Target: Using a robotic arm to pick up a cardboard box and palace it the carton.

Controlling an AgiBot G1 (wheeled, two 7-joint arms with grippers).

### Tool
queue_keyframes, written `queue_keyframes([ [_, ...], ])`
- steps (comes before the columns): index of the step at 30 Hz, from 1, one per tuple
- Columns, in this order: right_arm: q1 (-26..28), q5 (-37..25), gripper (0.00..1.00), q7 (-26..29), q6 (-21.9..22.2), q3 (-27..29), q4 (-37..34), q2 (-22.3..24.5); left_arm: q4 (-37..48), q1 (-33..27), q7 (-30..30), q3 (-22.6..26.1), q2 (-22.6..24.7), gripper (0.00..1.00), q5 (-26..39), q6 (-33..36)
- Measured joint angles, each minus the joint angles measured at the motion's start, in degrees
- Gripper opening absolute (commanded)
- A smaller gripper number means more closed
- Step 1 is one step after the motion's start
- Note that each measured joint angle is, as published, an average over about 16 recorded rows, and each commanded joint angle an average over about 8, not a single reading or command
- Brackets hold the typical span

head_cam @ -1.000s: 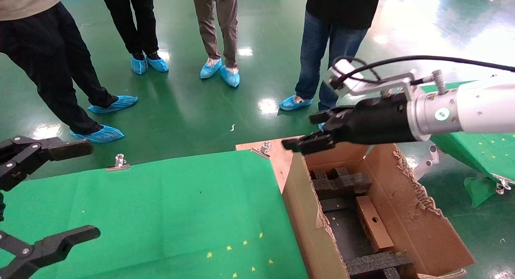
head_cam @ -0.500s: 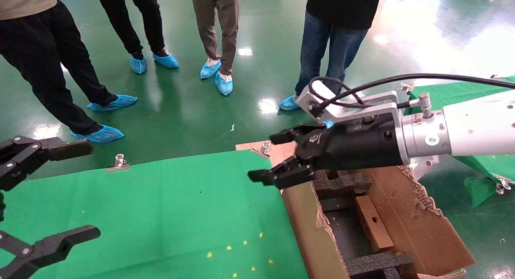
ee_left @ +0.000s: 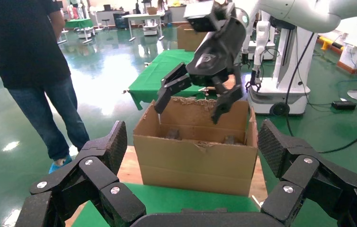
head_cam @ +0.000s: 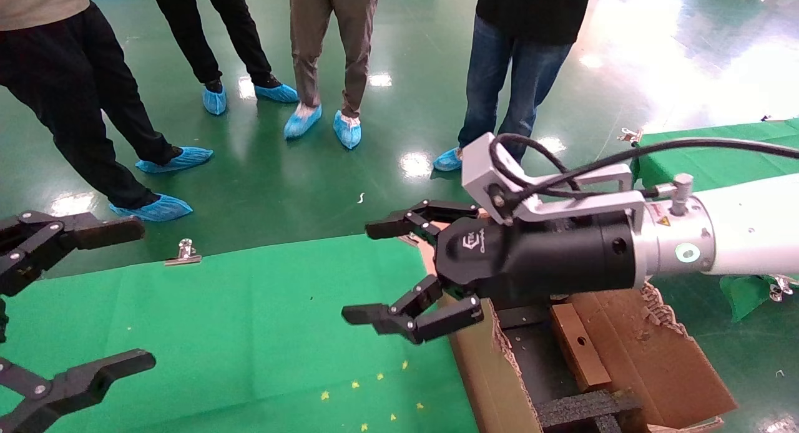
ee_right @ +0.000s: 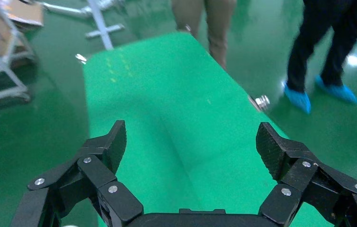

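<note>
From the head view, I am holding my right hand [head_cam: 399, 267] spread wide and empty over the edge between the green table [head_cam: 249, 333] and the carton [head_cam: 630, 352], while the cardboard box [head_cam: 579, 345] is lying inside the carton among the black foam inserts [head_cam: 587, 408]; my left hand [head_cam: 62, 302] is idling with fingers apart at the table's near corner. In the left wrist view my right hand is hanging above the carton's rim, and in the right wrist view I am seeing only bare green cloth between my parted fingers [ee_right: 108, 149], so the placing step is probably done, though I cannot tell whether another box is waiting out of sight, and my next move would be finding one before closing on anything.

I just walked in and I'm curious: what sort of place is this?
Probably a robot test hall or lab. The floor is glossy green, the onlookers wear blue shoe covers, and another white robot stands beyond the carton.
</note>
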Motion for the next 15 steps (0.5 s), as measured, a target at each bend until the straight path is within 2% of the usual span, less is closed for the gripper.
queue_keyframes([
  [11, -9.22, 8.21, 1.0, -11.75, -5.93, 11.43, -0.83, -1.92, 0.0, 0.0, 0.0, 0.0, 0.0, 1.0, 0.0, 0.0],
  [15, -11.13, 9.93, 1.0, -14.13, -7.16, 13.8, -1.01, -2.32, 0.0, 0.0, 0.0, 0.0, 0.0, 1.0, -0.01, -0.01],
])
